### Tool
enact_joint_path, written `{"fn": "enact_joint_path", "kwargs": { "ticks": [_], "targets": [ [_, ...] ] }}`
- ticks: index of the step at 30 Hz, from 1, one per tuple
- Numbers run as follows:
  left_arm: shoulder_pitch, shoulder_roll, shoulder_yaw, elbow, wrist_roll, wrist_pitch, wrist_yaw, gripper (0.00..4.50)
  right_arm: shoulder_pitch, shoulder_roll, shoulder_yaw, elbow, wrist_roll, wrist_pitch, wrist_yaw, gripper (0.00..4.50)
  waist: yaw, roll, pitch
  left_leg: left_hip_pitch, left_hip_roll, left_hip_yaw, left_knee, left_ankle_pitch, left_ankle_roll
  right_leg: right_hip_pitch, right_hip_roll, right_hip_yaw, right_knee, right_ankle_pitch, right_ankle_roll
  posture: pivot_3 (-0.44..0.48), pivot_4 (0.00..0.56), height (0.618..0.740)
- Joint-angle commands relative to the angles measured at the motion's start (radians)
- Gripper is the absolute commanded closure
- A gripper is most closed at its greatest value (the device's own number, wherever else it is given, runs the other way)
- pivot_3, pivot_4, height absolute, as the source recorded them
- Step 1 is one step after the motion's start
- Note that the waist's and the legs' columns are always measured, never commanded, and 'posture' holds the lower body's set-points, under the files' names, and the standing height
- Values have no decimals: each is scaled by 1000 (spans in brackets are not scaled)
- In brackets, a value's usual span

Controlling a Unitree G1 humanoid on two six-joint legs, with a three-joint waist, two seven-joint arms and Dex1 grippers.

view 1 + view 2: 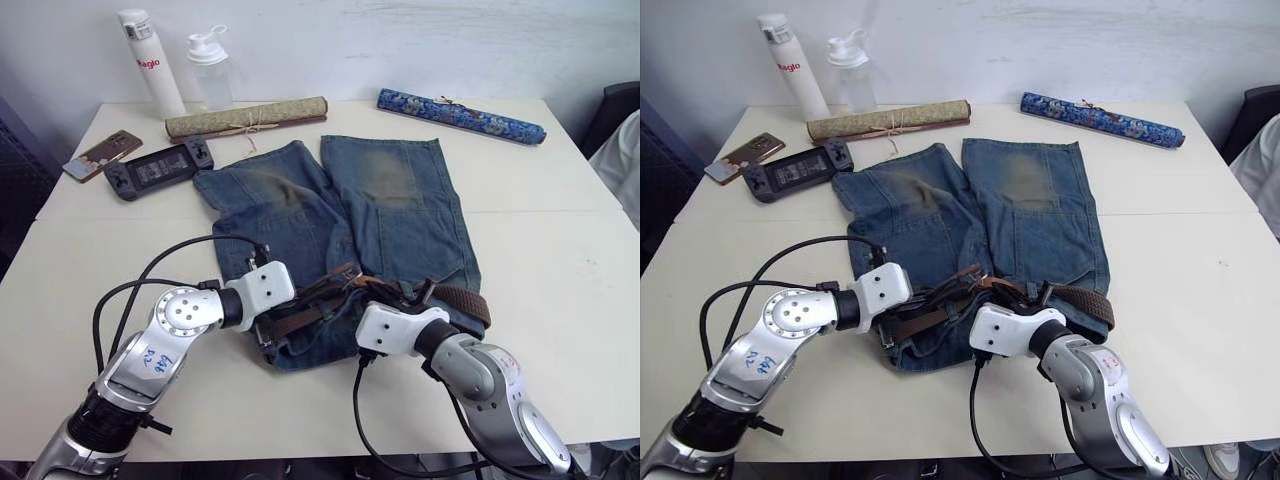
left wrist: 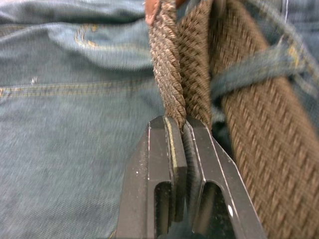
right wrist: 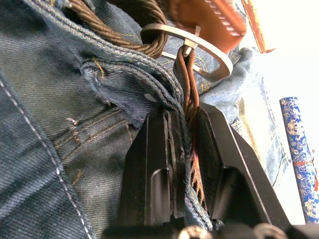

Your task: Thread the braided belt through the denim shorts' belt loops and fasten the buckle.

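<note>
Nearest, both grippers work at the waistband of the denim shorts (image 1: pixel 345 215), which lie flat on the table (image 1: pixel 560 290) with the legs pointing away. The left gripper (image 2: pixel 180 130) has its jaws pinched narrow on the braided belt (image 2: pixel 169 74), probably to keep the strap taut beside a belt loop (image 2: pixel 249 74). The right gripper (image 3: pixel 182 119) is clamped on a fold of waistband denim with a strand of belt, just under the buckle (image 3: pixel 199 50), seemingly steadying it for fastening. Whether the pin is seated is hard to judge. Farther off lie the olive scroll (image 1: pixel 245 118) and blue scroll (image 1: pixel 460 115).
</note>
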Motion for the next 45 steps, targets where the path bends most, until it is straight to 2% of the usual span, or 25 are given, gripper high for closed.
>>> {"fn": "enact_joint_path", "kwargs": {
  "ticks": [1, 11, 23, 29, 38, 45],
  "targets": [
    [-28, 36, -13, 6, 84, -32, 0, 4500, -6, 9, -22, -13, -21, -10, 1, 4381, 0, 0, 0, 0, 0, 0, 0, 0, 0, 0, 0, 0, 0, 0, 0, 0, 150, 717],
    [-102, 54, -55, 51, 208, -184, -33, 4500, -32, -1, -10, -1, -43, -57, 32, 4381, 0, 0, 0, 0, 0, 1, 1, 0, 0, 0, 1, 0, 2, 0, 0, 0, 150, 717],
    [-161, 1, -68, 116, 262, -293, -50, 4500, -84, -6, 34, 31, -98, -143, 103, 4381, -1, 0, 0, 0, 1, 2, 2, 0, 0, -1, 2, -1, 7, 0, 0, 0, 150, 717],
    [-172, -30, -58, 128, 245, -322, -69, 4500, -84, 8, 20, 44, -89, -159, 117, 4381, -3, 0, 0, 0, 1, 3, 2, 0, 0, -2, 3, -1, 8, 0, 0, 0, 150, 717],
    [-139, 61, 38, 164, 250, -320, -101, 4500, -88, -2, -5, 58, -106, -175, 114, 4381, -18, 0, 0, 1, 2, 2, 2, 0, 0, -2, 3, -1, 8, 0, 0, 0, 150, 717],
    [-156, 70, 42, 168, 257, -336, -126, 4500, -170, 5, 17, 125, -95, -233, 127, 4381, -21, 0, 0, 1, 2, 2, 3, 0, 0, -2, 3, -1, 9, -1, 0, 0, 150, 717]
  ]
}}
